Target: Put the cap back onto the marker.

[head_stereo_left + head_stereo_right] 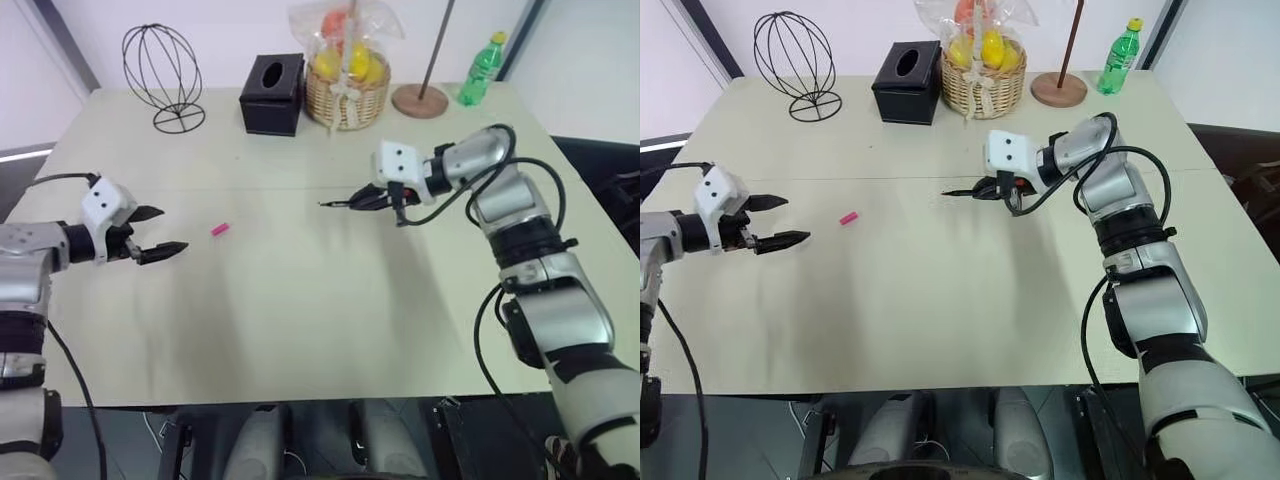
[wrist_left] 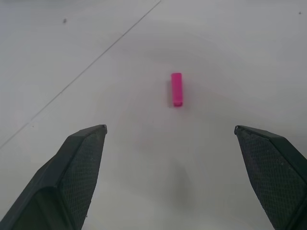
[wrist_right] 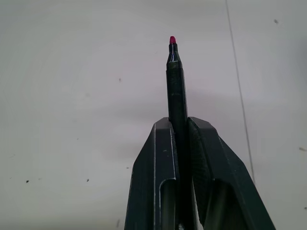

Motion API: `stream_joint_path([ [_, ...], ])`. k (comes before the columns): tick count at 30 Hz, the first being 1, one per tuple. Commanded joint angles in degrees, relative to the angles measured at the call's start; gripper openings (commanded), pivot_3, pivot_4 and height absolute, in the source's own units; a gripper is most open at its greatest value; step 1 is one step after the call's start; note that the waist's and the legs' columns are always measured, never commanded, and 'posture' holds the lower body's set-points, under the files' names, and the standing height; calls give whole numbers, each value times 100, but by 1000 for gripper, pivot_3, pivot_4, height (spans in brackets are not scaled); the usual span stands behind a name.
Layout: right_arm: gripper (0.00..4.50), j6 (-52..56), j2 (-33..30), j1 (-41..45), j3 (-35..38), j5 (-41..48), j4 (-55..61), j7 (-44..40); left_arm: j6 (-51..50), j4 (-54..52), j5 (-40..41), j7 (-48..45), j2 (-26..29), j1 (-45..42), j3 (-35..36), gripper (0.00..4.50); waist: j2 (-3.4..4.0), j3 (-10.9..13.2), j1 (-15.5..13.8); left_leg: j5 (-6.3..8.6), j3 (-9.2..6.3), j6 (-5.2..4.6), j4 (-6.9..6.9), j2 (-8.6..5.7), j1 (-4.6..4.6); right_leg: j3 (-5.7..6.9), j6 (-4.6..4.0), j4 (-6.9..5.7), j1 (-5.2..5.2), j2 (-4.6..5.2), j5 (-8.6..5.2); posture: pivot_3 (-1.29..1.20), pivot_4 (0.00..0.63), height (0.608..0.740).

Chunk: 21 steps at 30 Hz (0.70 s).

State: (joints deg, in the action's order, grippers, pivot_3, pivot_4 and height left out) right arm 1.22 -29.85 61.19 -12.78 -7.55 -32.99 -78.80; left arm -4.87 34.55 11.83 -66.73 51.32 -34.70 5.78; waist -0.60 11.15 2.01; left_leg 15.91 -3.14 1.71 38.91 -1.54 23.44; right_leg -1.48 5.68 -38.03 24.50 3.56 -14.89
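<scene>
between the wide-apart left gripper (image 1: 160,232) and marker (image 1: 345,203)-clamping right gripper (image 1: 372,198), cap (image 1: 220,229) lies seemingly unobstructed.

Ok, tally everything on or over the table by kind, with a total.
Marker, held in the right gripper: 1
Cap: 1
Wire stand: 1
Tissue box: 1
Fruit basket: 1
Green bottle: 1
Round wooden base with pole: 1
Total: 7

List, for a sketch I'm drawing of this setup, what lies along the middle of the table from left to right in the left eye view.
Left gripper, open → pink cap lying on the table → black marker, tip pointing left → right gripper, shut on the marker.
</scene>
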Motion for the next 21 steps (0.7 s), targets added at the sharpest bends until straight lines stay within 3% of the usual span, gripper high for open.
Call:
stream_joint_path([
  [1, 21, 212, -129, -38, 82, 201, 542, 39, 257, 519, 16, -51, -42, -395, 106, 4495, 0, 0, 15, 0, 1, 0, 1, 0, 0, 0, 0, 0, 0, 0, 0, 0, 150, 740],
  [11, 21, 877, -396, -437, 152, 470, 1412, 189, 899, 2330, -513, -209, -694, -1519, -365, 4495, -2, -1, 26, 0, 0, 0, 2, -16, 1, 1, 0, -4, 1, -3, 0, 0, 150, 740],
  [21, 21, 1623, -817, -680, 199, 868, 2344, 204, 1480, 3224, -964, 68, -1210, -1760, -513, 4495, -2, -1, 37, 0, -1, -1, 5, -16, 2, 1, 0, -4, 3, -3, 0, 0, 150, 740],
])
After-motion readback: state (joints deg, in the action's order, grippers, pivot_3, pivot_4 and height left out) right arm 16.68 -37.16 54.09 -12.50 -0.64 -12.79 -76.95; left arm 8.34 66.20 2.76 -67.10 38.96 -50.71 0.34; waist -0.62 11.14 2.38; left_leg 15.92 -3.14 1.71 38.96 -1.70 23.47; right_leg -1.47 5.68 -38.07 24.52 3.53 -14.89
